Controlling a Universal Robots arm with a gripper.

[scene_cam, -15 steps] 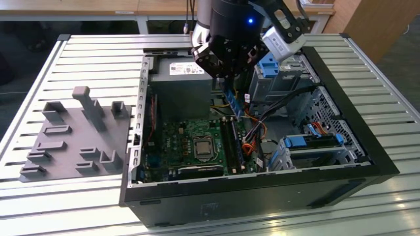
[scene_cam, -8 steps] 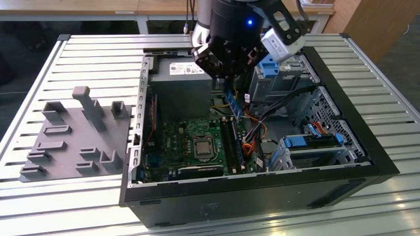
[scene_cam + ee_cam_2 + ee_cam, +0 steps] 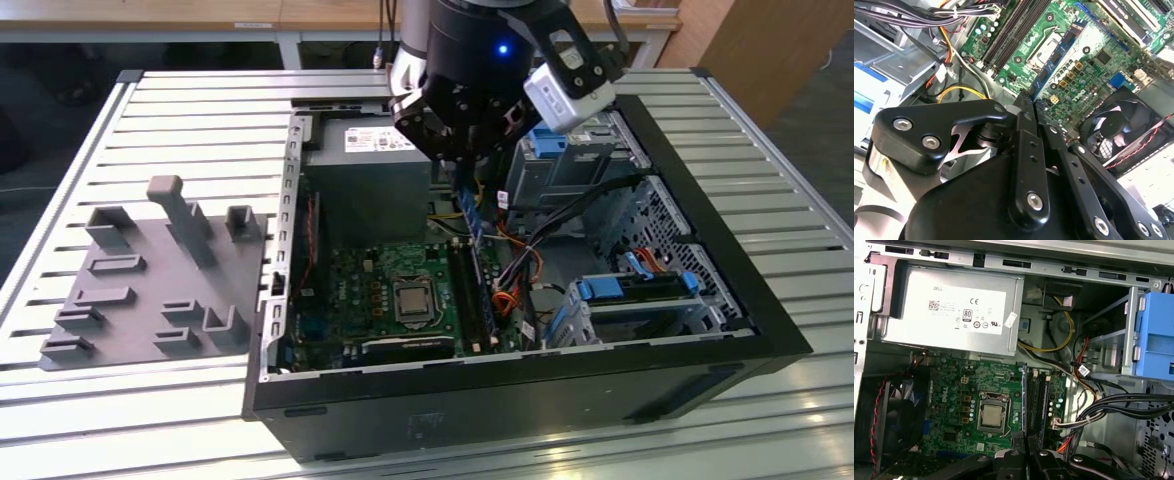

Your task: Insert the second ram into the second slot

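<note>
Second wrist view puts the second ram [image 3: 1053, 64], a long thin blue circuit-board stick, edge-on between the fingers of the black gripper [image 3: 1029, 100], which are pressed together on it. One such stick is in the grip. It hangs above the green motherboard [image 3: 1089, 55], in line with the long black memory slots [image 3: 1014, 30] beside the square silver processor socket [image 3: 1046, 45]; how many slots there are I cannot tell. One black case fan [image 3: 1114, 130] sits close by.

The first wrist view adds one grey metal power supply box [image 3: 949, 310] with a white label. The exterior view adds the open black computer case [image 3: 534, 410] and light-blue plastic drive clips, one [image 3: 547, 140] just beside the gripper and others [image 3: 638, 287] further along. One grey moulded fixture plate [image 3: 147, 290] lies on the slatted metal table [image 3: 134, 120] at the exterior view's left.
</note>
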